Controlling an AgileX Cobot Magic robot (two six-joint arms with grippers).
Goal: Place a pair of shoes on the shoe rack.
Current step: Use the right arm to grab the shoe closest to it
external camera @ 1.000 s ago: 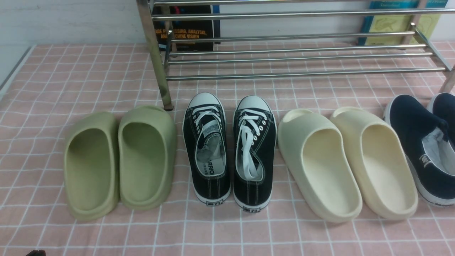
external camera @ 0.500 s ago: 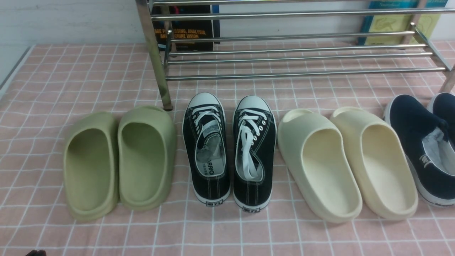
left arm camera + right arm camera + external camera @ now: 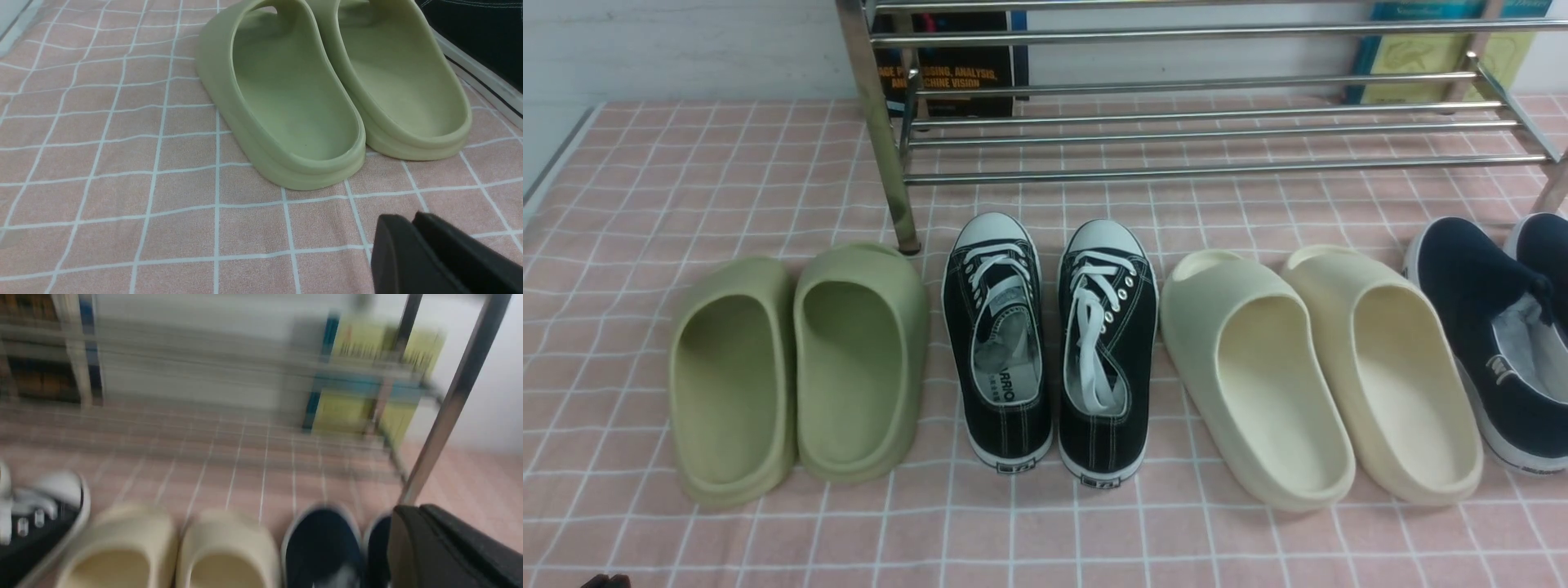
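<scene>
**Navy slip-ons left at the desk's right end, nothing gripped yet**

The pair of navy slip-on sneakers is stood on the pink checked desk, just in front of the chrome shoe rack and beside the cream slides. The right hand is best lowered over one sneaker's collar and closed on the heel wall (it and the left hand are both shut now). Compared with the earlier front frames, no shoe has been shifted.

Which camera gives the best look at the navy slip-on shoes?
The front view: the navy shoes are sharp there, though one is cut off at the edge. The right wrist view shows only their blurred toes; the left wrist view misses them.
</scene>
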